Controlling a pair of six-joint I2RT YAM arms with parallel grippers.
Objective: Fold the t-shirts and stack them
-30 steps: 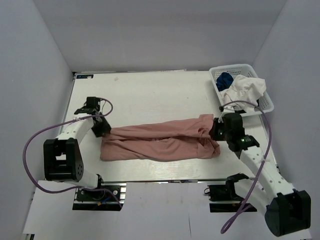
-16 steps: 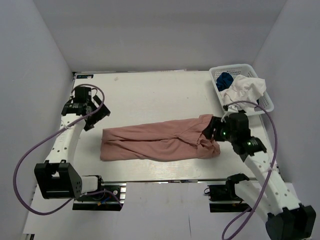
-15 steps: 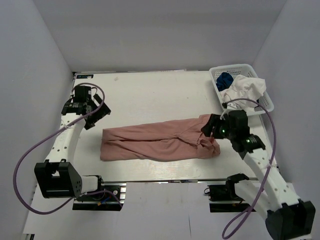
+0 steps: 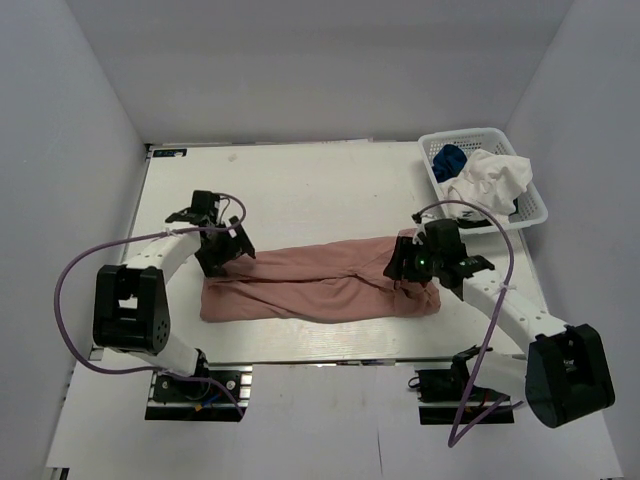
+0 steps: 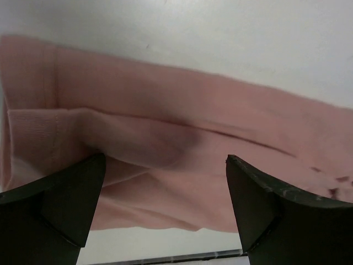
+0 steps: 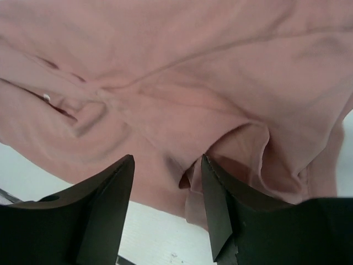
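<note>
The dusty-pink t-shirt (image 4: 320,282) lies folded into a long strip across the middle of the table (image 4: 300,190). My left gripper (image 4: 228,252) hovers over its left end with the jaws wide open; in the left wrist view the pink cloth (image 5: 182,127) lies flat between the fingers (image 5: 77,193), ungripped. My right gripper (image 4: 398,265) is over the bunched right end, open, with a loose fold of the pink cloth (image 6: 182,66) under its fingertips (image 6: 212,187). A royal-blue t-shirt (image 4: 450,158) and a white t-shirt (image 4: 492,178) sit crumpled in the basket.
The white mesh basket (image 4: 460,134) stands at the table's back right corner, with the white shirt draping over its right rim. Purple cables loop from both arms. Grey walls close in the table on three sides.
Both grippers opened. The left arm swung out to the far left, then came back over the pink shirt's left end. The right gripper shifted left over the right end.
</note>
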